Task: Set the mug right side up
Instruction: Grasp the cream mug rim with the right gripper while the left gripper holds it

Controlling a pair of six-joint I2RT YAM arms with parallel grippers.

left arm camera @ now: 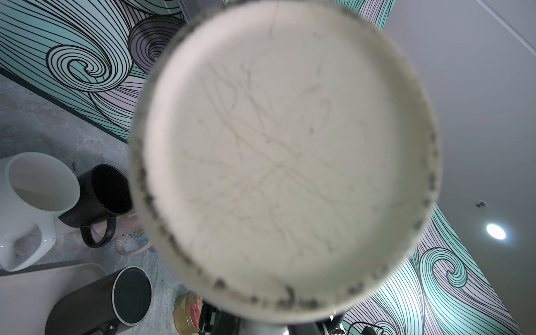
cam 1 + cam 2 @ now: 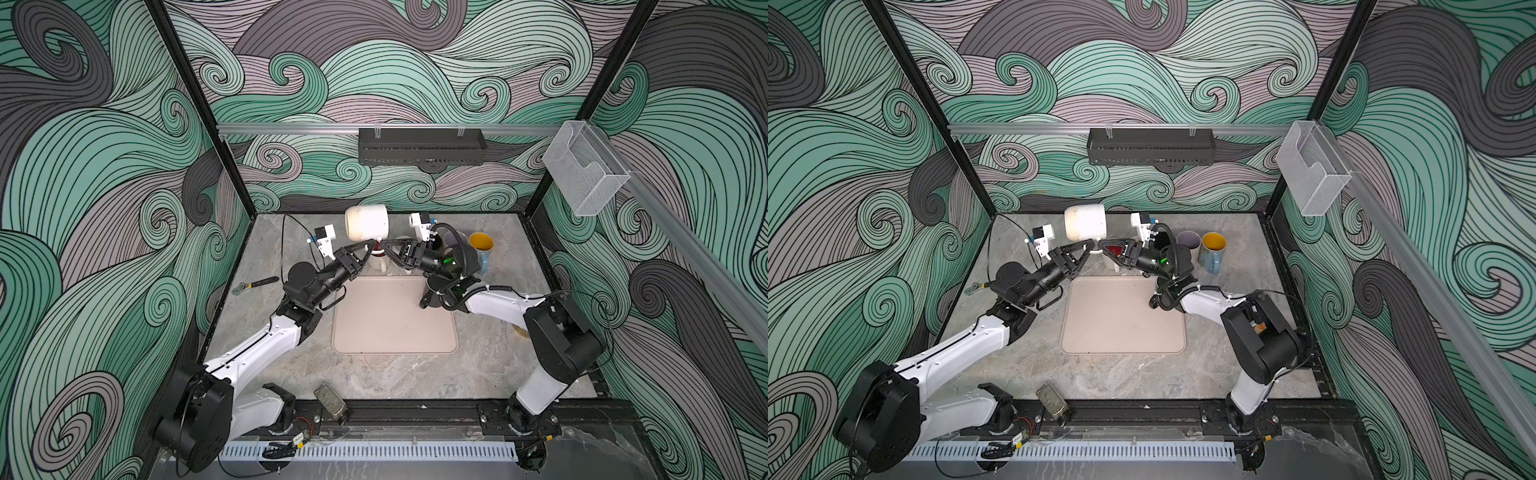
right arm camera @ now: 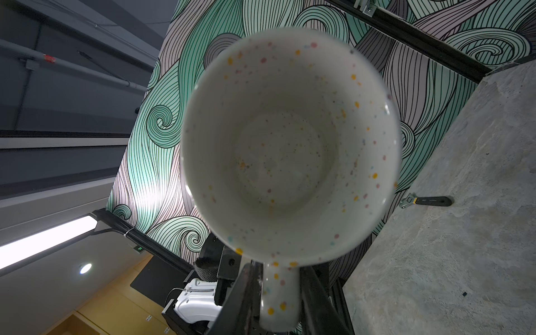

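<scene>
1. I see the mug held in the air above the middle of the counter's far edge. It lies on its side with the handle pointing down.
2. Its base faces my left arm and fills the left wrist view with fine scratch marks. I find no maker's stamp that I can read there.
3. Its mouth faces my right arm, and the inside is white with coloured speckles.
4. The left pincer is part shut, tips gripping the mug at the handle.
5. The right pincer meets it there. Its fingers press both sides of the handle, clamped on it.
6. A beige mat lies mid-counter.
7. A wrench lies near the left edge, and the print on its grip is too small to read.
8. A blue cup stands near the far right corner.
9. A white cup, a black cup and a gold tin show in the left wrist view. The tin's label is too blurred to read.
</scene>
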